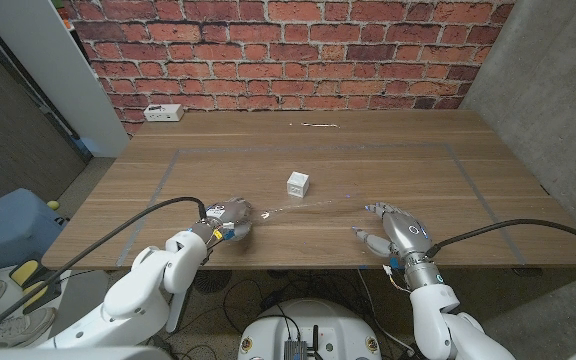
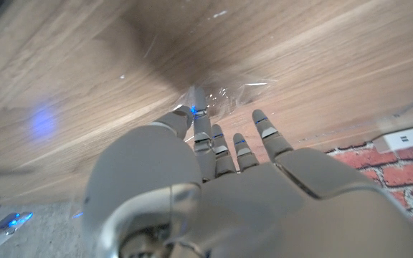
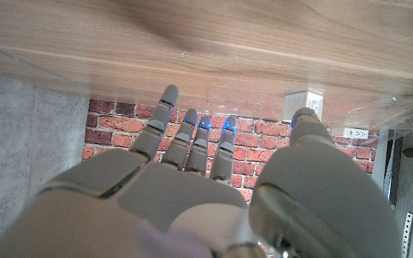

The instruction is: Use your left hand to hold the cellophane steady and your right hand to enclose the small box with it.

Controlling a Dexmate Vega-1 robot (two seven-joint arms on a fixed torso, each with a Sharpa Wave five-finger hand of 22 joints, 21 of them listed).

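Two hands sit near the table's (image 1: 268, 150) six-o'clock edge, on a wood-grain top marked with a faint taped rectangle. At centre stands the small box (image 1: 299, 183), white. From it the cellophane (image 1: 288, 212) spreads toward seven o'clock, where the left hand (image 1: 226, 218) rests its part-open fingertips at the crinkled edge. At five o'clock the right hand (image 1: 400, 232) holds nothing, fingers (image 3: 165, 107) spread. Behind, at twelve o'clock, runs a red brick wall (image 1: 288, 50); a white power strip (image 1: 164, 112) lies at eleven o'clock, grey concrete wall (image 1: 558, 100) at three.
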